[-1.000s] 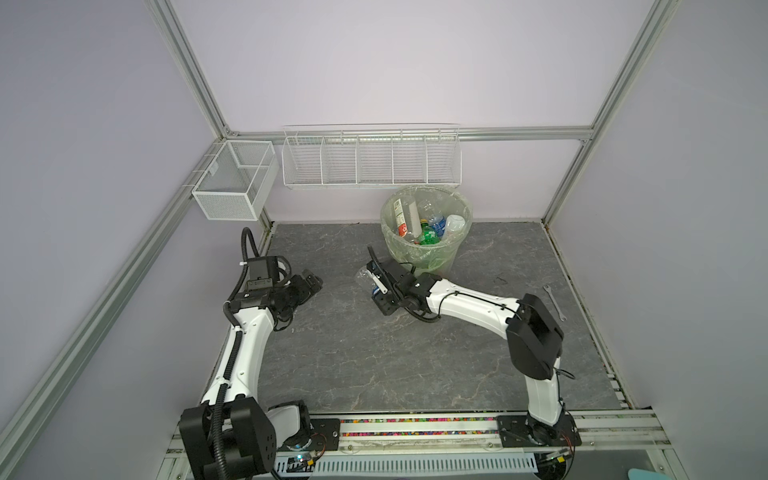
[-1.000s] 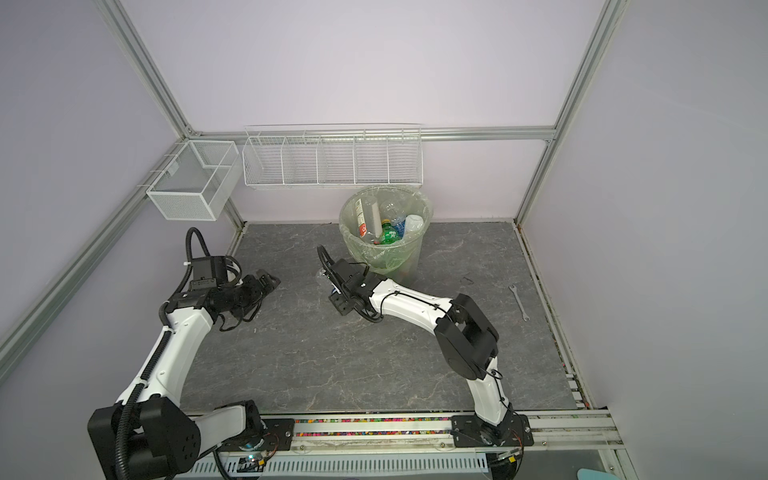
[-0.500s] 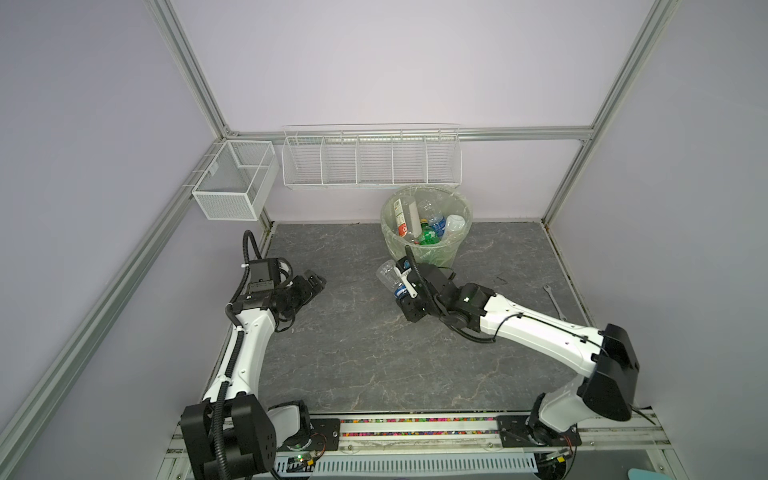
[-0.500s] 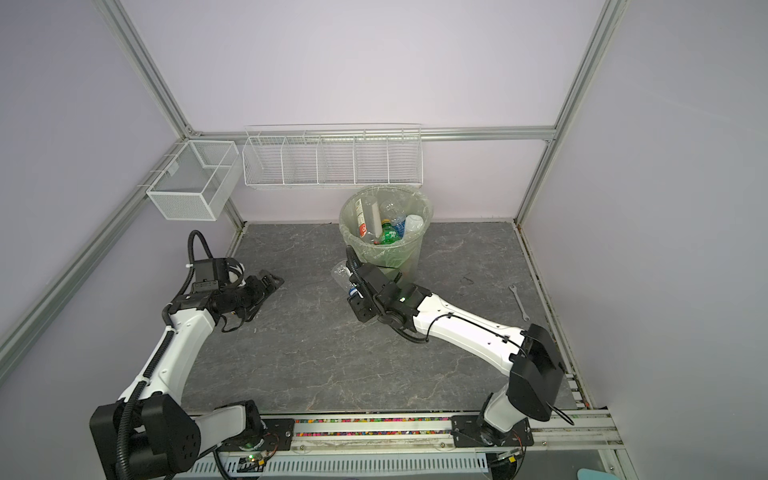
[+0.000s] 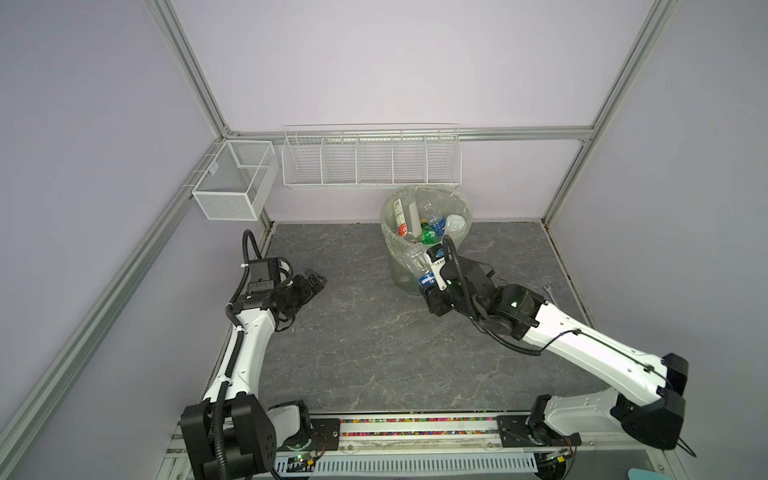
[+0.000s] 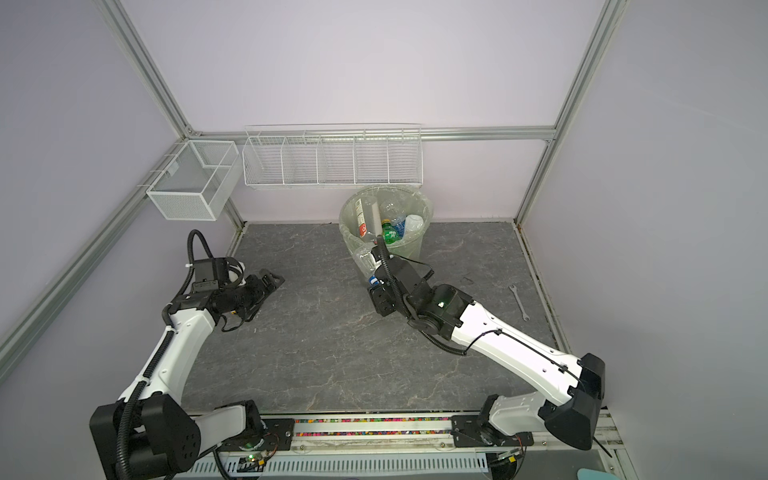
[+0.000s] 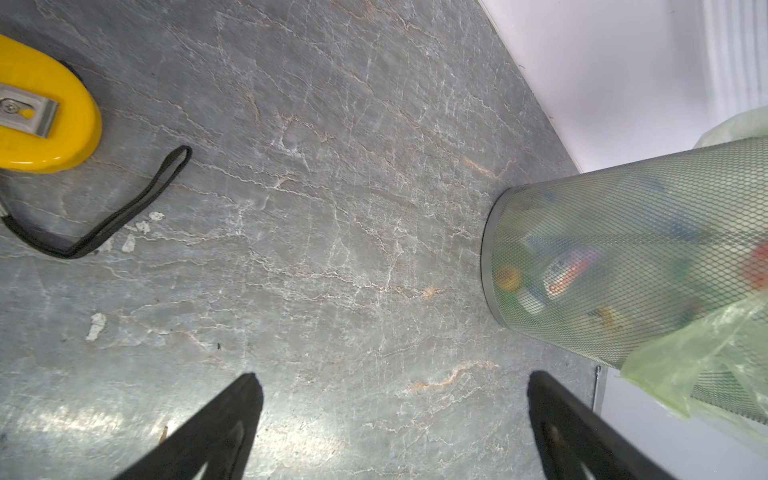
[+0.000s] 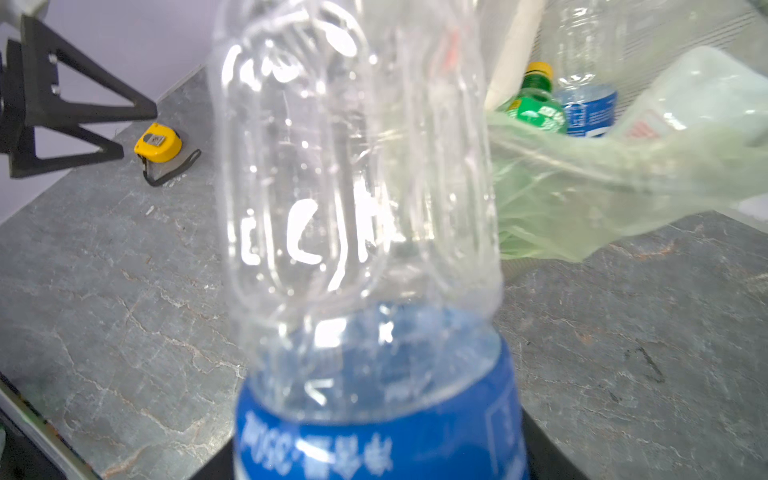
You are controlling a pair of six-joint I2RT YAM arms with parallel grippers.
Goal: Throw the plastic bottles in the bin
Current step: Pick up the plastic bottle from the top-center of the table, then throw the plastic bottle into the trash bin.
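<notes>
Bottle (image 5: 417, 261) tilted, clear end toward bin (image 5: 399, 272)

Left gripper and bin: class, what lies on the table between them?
Nothing: in both top views the grey table is bare between the left gripper and the bin. The tape measure lies off to one side.

Right gripper (image 5: 430, 272) holds a clear bottle (image 5: 417, 258) beside the bin (image 5: 401, 273); left gripper (image 5: 315, 280) well apart.
</notes>
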